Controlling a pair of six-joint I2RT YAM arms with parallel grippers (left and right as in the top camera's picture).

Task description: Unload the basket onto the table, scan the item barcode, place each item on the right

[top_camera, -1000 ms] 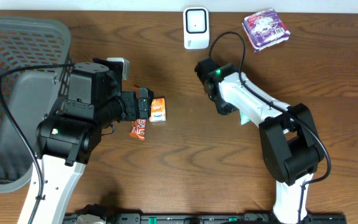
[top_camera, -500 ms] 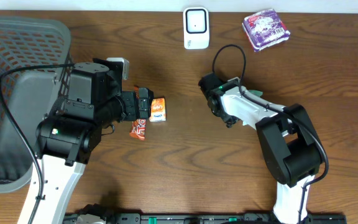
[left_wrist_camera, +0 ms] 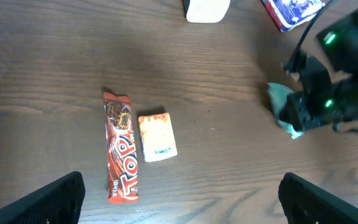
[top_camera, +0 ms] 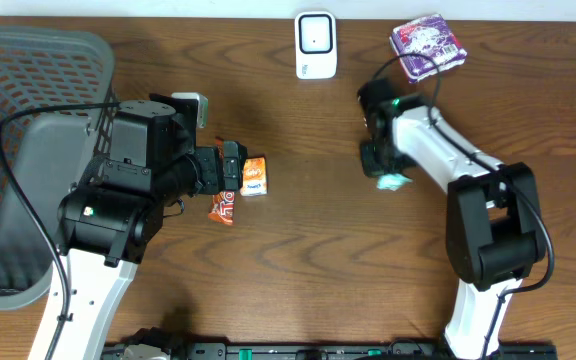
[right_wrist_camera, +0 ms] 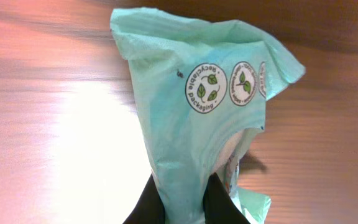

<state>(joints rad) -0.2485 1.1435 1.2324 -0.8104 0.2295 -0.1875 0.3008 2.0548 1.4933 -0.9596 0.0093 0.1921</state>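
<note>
The item in hand is a mint-green plastic packet [right_wrist_camera: 197, 106] printed with round leaf logos, and my right gripper [right_wrist_camera: 188, 202] is shut on its lower end, both black fingers pinching the film. From overhead the packet [top_camera: 394, 183] pokes out under the right gripper [top_camera: 382, 165], right of the table's middle. A white scanner box [top_camera: 315, 45] stands at the back edge, to the gripper's upper left. My left gripper [left_wrist_camera: 182, 211] is open and holds nothing. It hovers near a red candy bar [left_wrist_camera: 120, 149] and a small orange packet [left_wrist_camera: 157, 137].
A purple pack [top_camera: 428, 45] lies at the back right, close to the right arm's cable. A grey mesh basket [top_camera: 28, 150] fills the left side. In the overhead view the red bar [top_camera: 223, 207] and orange packet [top_camera: 254, 176] lie by the left gripper [top_camera: 230, 170].
The right gripper has closed on the green packet and swung right and toward the back of the table. The left arm, red bar and orange packet have not moved.
</note>
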